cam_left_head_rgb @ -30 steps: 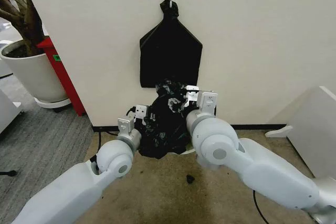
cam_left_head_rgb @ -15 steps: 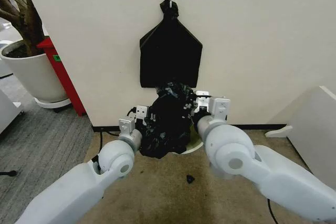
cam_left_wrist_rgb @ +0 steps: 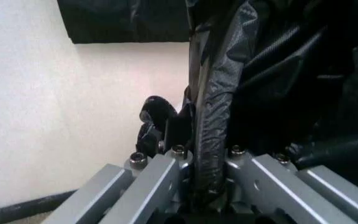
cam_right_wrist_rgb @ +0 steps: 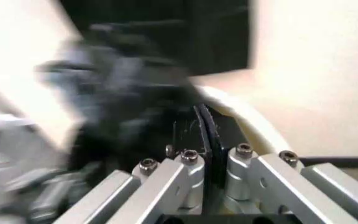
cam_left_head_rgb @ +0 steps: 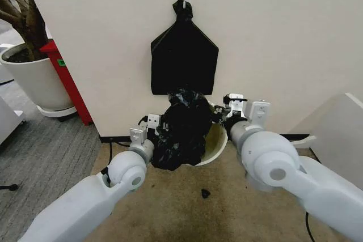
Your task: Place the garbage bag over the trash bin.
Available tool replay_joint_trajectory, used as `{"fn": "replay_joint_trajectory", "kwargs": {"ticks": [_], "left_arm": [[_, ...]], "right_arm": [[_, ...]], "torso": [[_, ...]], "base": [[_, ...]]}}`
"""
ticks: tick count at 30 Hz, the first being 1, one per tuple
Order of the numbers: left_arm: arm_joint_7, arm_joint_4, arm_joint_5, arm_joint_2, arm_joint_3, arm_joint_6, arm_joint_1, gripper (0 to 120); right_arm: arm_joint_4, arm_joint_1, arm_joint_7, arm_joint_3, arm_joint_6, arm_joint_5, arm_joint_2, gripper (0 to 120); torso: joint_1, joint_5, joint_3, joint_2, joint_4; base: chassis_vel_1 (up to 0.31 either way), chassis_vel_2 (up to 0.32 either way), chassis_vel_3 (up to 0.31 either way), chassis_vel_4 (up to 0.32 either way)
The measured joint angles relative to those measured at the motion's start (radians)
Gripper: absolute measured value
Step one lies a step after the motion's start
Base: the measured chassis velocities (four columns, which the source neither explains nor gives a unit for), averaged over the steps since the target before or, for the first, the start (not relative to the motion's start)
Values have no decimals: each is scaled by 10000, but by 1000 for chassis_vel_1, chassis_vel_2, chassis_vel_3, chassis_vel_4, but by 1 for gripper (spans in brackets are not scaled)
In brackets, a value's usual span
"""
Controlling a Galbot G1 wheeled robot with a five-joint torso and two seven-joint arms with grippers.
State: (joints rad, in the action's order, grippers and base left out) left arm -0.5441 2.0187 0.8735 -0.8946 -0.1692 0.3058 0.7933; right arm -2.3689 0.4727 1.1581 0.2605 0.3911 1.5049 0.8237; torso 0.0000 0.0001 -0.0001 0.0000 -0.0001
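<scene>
The crinkled black garbage bag (cam_left_head_rgb: 182, 131) hangs bunched between my two grippers, low against the wall. My left gripper (cam_left_head_rgb: 153, 124) is shut on the bag's left edge; the left wrist view shows a fold of the bag (cam_left_wrist_rgb: 213, 116) pinched between the fingers (cam_left_wrist_rgb: 166, 133). My right gripper (cam_left_head_rgb: 226, 107) is shut and empty, just right of the bag. The cream trash bin (cam_left_head_rgb: 218, 140) stands tilted behind and right of the bag, part of its rim (cam_right_wrist_rgb: 244, 114) showing. The bag hides most of the bin.
A flat black house-shaped bundle (cam_left_head_rgb: 184, 63) hangs from a wall hook just above the bag. A white plant pot (cam_left_head_rgb: 31, 80) and a red stand (cam_left_head_rgb: 67, 77) are at the left, white furniture (cam_left_head_rgb: 340, 134) at the right. A small dark scrap (cam_left_head_rgb: 205, 193) lies on the carpet.
My right arm has swung to the right away from the bag, uncovering part of the bin's rim. The left gripper has stayed put.
</scene>
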Motion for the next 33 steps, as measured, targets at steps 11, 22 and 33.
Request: {"fn": "replay_joint_trajectory", "kwargs": {"ticks": [11,22,33], "left_arm": [[67,-69,-86,12,-180,-21,-202,1],[186,-71,-115,29,-235,-20,-216,1],[212,-41,-125,62,-268,-44,-260,1]], "right_arm": [[229,-91,-1721,680,854,-2552,538,36],[751,-218,-1636,493,891,-2459,677,77],[1034,-190,-1515,311,558,-1598,793,59]], "torso": [[0,0,0,0,2],[0,-1,1,0,0],[0,0,1,0,1]], "base": [[0,0,0,0],[0,0,0,0],[0,0,0,0]]}}
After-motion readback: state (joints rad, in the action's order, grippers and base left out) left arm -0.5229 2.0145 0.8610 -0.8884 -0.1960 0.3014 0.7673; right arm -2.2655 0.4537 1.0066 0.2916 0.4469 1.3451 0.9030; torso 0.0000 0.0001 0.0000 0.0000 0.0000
